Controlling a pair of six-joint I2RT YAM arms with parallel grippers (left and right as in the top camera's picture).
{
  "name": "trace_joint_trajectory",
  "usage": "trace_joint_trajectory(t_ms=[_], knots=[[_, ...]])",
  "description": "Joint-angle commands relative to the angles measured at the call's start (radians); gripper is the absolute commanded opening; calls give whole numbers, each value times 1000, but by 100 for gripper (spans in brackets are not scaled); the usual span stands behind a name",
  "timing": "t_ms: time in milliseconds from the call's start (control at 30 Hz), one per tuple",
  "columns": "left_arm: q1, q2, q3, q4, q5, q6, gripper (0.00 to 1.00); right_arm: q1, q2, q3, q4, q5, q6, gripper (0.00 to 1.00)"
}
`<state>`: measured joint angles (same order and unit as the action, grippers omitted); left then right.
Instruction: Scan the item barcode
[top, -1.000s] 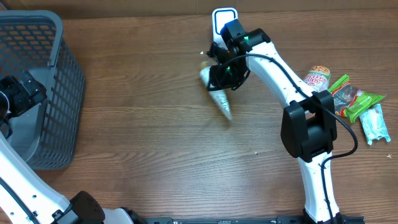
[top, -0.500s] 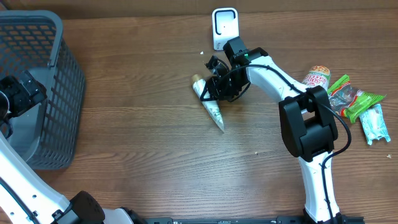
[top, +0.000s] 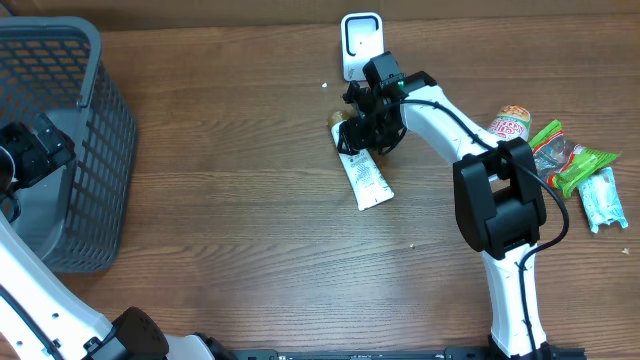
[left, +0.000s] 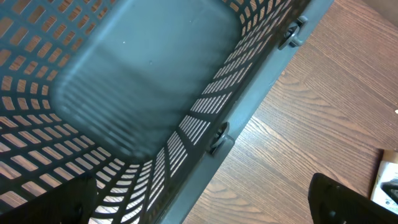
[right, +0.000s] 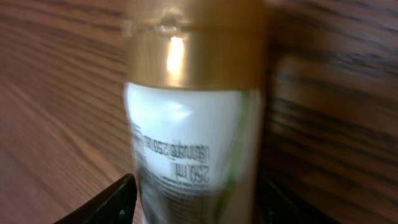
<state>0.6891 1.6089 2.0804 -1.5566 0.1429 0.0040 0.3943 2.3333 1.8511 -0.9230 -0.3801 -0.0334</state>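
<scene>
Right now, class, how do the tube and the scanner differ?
The tube lies flat on the table; the scanner stands at its far edge. The tube is long with a gold cap; the scanner is short and boxy. Both are mostly white.

The basket (top: 100, 170) sits on the tabletop's (top: 250, 230) left. The scanner (top: 361, 40) stands at the back, the tube (top: 366, 182) just before it, packets (top: 572, 165) far right.

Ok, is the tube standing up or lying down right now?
Lying down. The tube lies flat on the table, its gold cap toward the scanner, with the right gripper over the cap end.
</scene>
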Motion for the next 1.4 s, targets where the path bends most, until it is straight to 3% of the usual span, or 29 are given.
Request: trace_joint_trajectory(t_ms=[0,33,233,533,833,1000,1167,1300,1367], knots=[[2,0,2,1,5,16,100,-11,0,64,-82,-17,-118,73],[2,0,2,1,5,16,100,-11,0,64,-102,-27,-141,77],[2,0,2,1,5,16,100,-15,0,27,-126,-86,-181,77],[2,0,2,1,5,16,100,-86,0,-65,-65,-268,-177,57],[2,0,2,1,5,16,100,-165,0,-150,25,-417,-177,57],[2,0,2,1,5,16,100,-143,0,-150,38,-394,-175,62],[2,0,2,1,5,16,100,-86,0,-150,72,-218,-45,62],[2,0,2,1,5,16,100,-72,1,-150,63,-235,-39,61],[2,0,2,1,5,16,100,-67,3,-157,58,-234,-29,54]])
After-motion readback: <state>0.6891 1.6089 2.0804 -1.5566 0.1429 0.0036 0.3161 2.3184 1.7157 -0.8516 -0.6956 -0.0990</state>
